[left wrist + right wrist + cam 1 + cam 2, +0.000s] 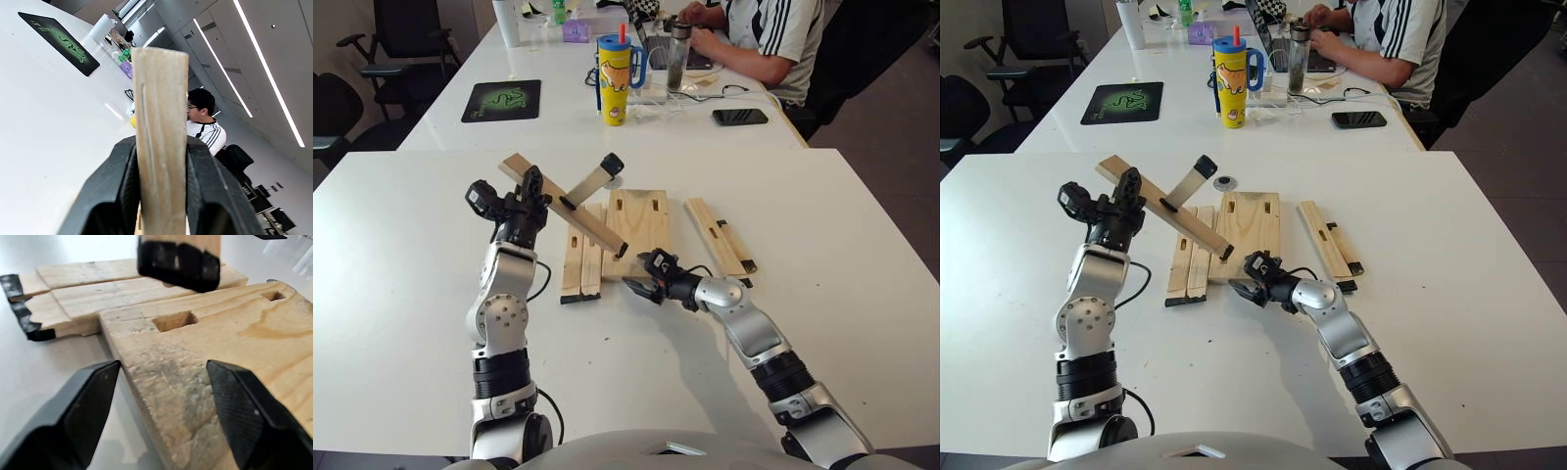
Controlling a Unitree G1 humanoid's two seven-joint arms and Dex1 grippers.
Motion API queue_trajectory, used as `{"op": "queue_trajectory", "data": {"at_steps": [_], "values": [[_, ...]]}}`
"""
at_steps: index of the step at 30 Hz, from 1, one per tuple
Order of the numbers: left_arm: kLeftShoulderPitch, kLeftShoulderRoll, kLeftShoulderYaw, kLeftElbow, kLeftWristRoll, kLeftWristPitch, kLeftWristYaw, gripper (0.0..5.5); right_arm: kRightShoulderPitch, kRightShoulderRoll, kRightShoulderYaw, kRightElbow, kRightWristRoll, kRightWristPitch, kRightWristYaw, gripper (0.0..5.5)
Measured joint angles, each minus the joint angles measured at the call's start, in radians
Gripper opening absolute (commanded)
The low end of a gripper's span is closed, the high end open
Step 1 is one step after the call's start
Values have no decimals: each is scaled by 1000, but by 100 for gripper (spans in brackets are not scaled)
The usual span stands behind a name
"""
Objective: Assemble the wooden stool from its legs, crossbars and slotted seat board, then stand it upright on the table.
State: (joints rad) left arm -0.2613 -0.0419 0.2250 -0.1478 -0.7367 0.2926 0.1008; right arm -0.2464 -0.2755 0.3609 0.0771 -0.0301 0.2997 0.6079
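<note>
The slotted seat board (638,217) lies flat mid-table. My left gripper (532,186) is shut on a long wooden leg (570,211) held slanting above the table. The leg's black-tipped end (178,259) hovers over the board's near left slot (175,319). A shorter black-tipped crossbar (592,180) sticks up from that leg. In the left wrist view the leg (161,98) stands between the shut fingers (122,186). My right gripper (642,285) is open at the board's near corner (161,377), one finger (93,401) on each side. Two more legs (581,258) lie left of the board, another leg and a crossbar to its right.
A second white table behind carries a yellow cup (615,80), a phone (739,117), a dark mouse pad (501,100) and a bottle (678,54); a person sits there. A small round disc (1225,182) lies beyond the board. Office chairs (401,39) stand far left.
</note>
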Motion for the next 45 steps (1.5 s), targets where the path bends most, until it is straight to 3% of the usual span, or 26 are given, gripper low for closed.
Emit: {"op": "queue_trajectory", "data": {"at_steps": [10, 16, 28, 34, 40, 45], "values": [[-20, -37, -73, 144, 206, -217, -55, 103, -1, 40, -14, -14, 19, 53, -13, 329], [0, -22, -177, 145, 377, -328, -26, 103, -1, 71, -31, -15, 27, 84, -36, 329], [71, -12, -276, -14, 451, -223, 170, 103, 3, 122, -78, -119, 87, 99, -74, 329], [108, -2, -390, -83, 587, -191, 213, 103, 4, 118, -91, -204, 126, 102, -61, 329], [184, 0, -450, -157, 662, -177, 222, 103, 73, -88, -187, -282, 200, 166, 79, 329], [224, 0, -462, -190, 711, -207, 218, 103, 81, -265, -281, -197, 220, 131, 199, 329]]}}
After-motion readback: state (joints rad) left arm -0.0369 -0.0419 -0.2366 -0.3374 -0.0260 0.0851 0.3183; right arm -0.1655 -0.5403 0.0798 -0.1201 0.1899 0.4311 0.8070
